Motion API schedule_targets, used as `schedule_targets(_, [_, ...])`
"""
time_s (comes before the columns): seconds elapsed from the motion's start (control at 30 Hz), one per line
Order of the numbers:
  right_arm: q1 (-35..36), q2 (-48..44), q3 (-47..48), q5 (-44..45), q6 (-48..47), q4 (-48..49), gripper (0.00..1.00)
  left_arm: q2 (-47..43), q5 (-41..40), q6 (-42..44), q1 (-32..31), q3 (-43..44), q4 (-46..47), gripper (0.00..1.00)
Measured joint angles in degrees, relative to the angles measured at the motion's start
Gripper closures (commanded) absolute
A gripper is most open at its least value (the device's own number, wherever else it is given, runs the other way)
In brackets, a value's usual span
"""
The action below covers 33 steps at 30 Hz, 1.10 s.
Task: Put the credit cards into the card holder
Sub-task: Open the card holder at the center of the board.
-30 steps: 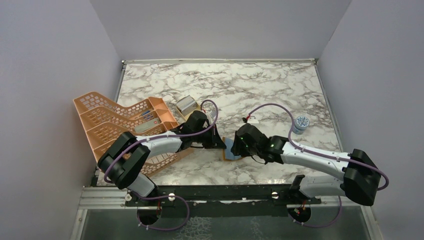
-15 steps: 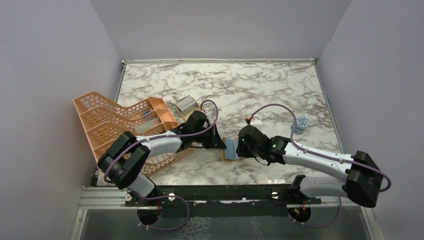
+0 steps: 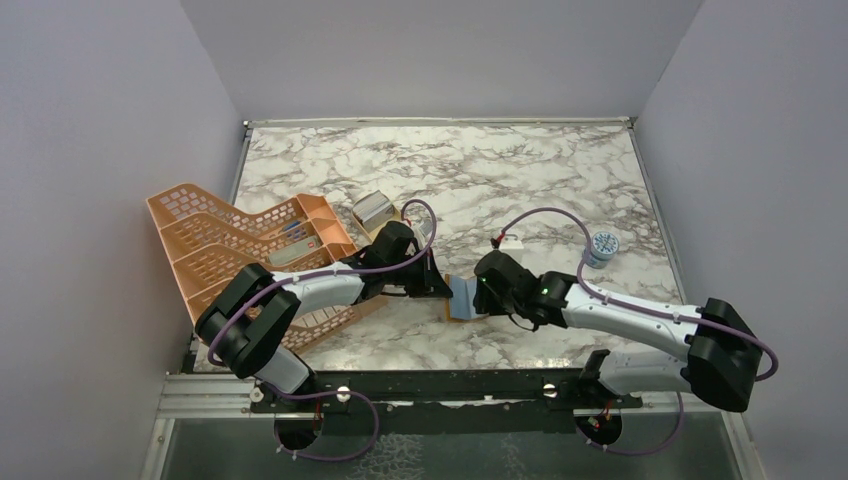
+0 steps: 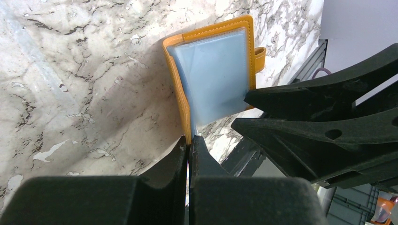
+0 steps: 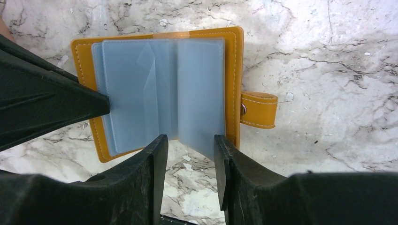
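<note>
Here, in the overhead view, we find the card holder (image 3: 461,298), a small mustard-orange leather-like folding wallet, held open just above the white-and-grey marbled table (image 3: 520,180) at the centre of the frame. The left gripper (image 3: 438,286) meets it from the left and the right gripper (image 3: 476,294) from the right. Up and to the left, beside the big peach lattice plastic rack (image 3: 230,245), sits what we take for the credit cards (image 3: 374,210), a small silvery-grey stack too small to be sure of.

In the left wrist view, at lower centre, the left gripper's jaws are pressed together on the thin near edge of the orange cover, holding the wallet up.

In the right wrist view, the pale grey-blue clear pockets fan across the middle of the frame, with the snap tab (image 5: 257,110) sticking out at right. The right gripper's jaws stand apart at the bottom edge, straddling the loose right-hand pocket leaf and holding nothing.

We judge the step to be spreading a pocket for a card. To do it well, the left pinch must be firm so the wallet cannot slide. We should take only one leaf and lift it gently, since thin plastic will likely buckle or slip.
</note>
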Motion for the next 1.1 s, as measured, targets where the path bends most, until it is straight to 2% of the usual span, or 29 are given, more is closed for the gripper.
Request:
schedule_targets(0.43, [0.0,3.87,-1.79,0.15,-1.22,4.79,0.51,0.0,0.0,0.0,0.0,-0.33,0.33,1.0])
schedule_targets(0.8, [-0.15,3.87,-8.09,-4.74,-3.43,18.12,0.4,0.09,0.0,0.44,0.0,-0.33,0.33,1.0])
schedule_targets(1.1, [-0.52,-2.86,-14.97,-10.32,-3.37,29.46,0.34,0.48,0.0,0.94,0.0,-0.33,0.33,1.0])
